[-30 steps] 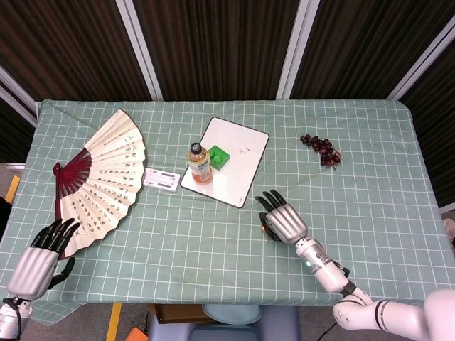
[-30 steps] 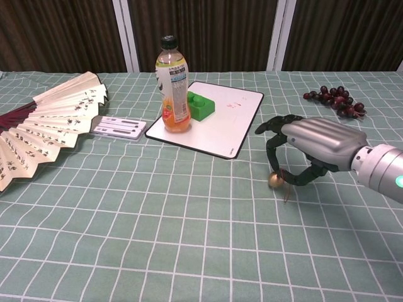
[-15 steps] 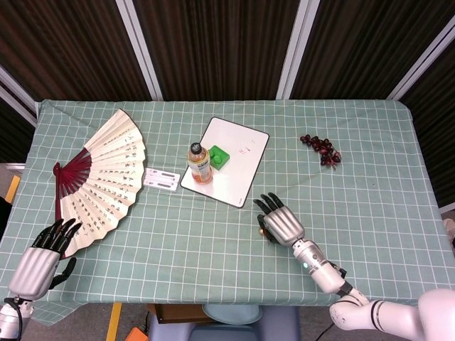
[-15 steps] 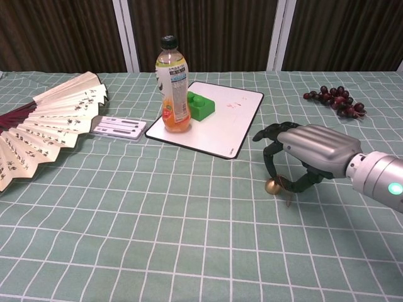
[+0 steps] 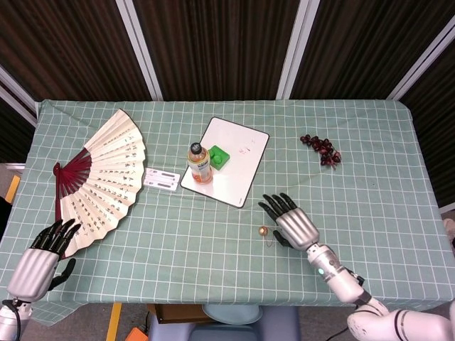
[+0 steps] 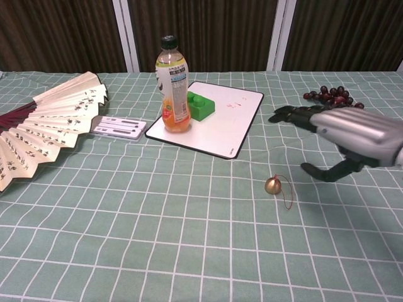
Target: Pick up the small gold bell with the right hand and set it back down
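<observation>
Green checked cloth [image 5: 213, 249] covers your table, dark panelled wall behind. Bell [image 6: 273, 184] rests centre-frame; your right hand [image 6: 352, 135] hovers released, your left hand [image 5: 44, 254] slack at lower left.

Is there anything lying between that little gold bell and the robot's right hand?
Only bare checked tablecloth. The chest view shows the gold bell resting on the cloth with its thin cord beside it, apart from the right hand; the head view agrees.

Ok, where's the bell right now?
The bell sits alone on the tablecloth in the chest view, right of centre, in front of the whiteboard's near corner and just left of the open right hand.
</observation>
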